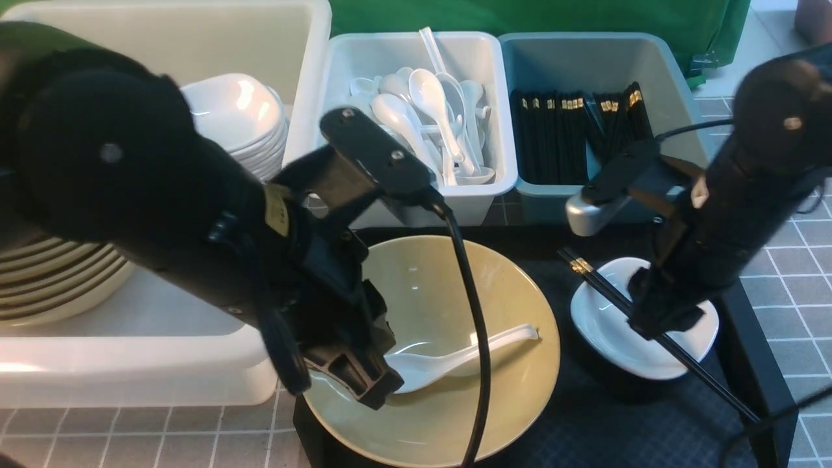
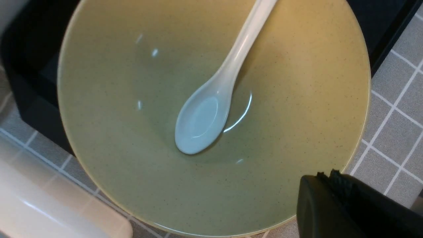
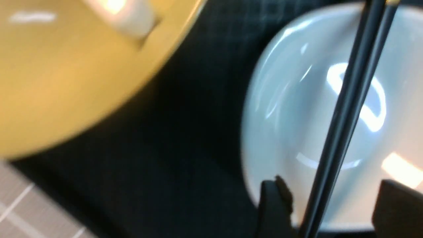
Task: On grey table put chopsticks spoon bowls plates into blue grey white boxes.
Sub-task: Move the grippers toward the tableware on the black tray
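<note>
White spoon [image 1: 455,361] lies in the olive bowl [image 1: 520,312] at our bench's [image 1: 585,422] near left corner; our left gripper [image 1: 354,380] hovers by its scoop, and its fingers are shut. Black chopsticks [image 1: 604,286] cross the small white bowl [image 1: 601,335] near the right edge, between our right gripper's [image 1: 660,322] parted fingers [image 3: 274,205].

green cloth [image 1: 585,16], grey tiled floor [image 1: 790,286]

You see a wide yellow-green speckled ceramic bowl [image 2: 297,99] | glossy white ceramic spoon [image 2: 214,99] lies inside the bowl, scoop at its centre, handle towards its rim | left gripper's black finger [image 2: 343,208] overlaps the bowl's rim | grey tiled floor [image 2: 396,125] beside the bowl
</note>
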You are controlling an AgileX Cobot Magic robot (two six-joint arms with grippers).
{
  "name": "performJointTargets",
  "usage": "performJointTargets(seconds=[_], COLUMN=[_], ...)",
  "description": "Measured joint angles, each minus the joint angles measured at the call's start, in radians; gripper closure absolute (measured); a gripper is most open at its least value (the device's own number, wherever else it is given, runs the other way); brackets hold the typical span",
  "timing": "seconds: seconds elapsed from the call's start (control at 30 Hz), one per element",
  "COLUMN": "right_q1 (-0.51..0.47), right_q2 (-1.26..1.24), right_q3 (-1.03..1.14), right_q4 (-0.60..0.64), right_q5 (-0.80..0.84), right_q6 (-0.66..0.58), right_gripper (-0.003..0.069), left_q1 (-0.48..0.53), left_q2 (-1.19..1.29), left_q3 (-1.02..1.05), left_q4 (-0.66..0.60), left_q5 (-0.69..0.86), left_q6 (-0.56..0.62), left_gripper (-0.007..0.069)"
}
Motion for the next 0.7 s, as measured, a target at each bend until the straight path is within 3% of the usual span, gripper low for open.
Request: performJointTargets(seconds=[0.3,0.7], right_q1=[0.0,0.0], right_q2=[0.129,0.192], right_q3=[-0.013,-0.024], right_q4=[-0.032,-0.089], right_q5=[-0.089,-0.131], right_q6=[0.042,0.126], right_gripper=[0.0218,0.0348], left_q1=[0.0,0.0], left_q2=[0.004,0.004], left_q3=[-0.001,-0.001], left_q4=[0.008,0.015], left_q5=[-0.001,-0.014], left_q6=[0.001,0.002], left_gripper=[0.0636,0.0636])
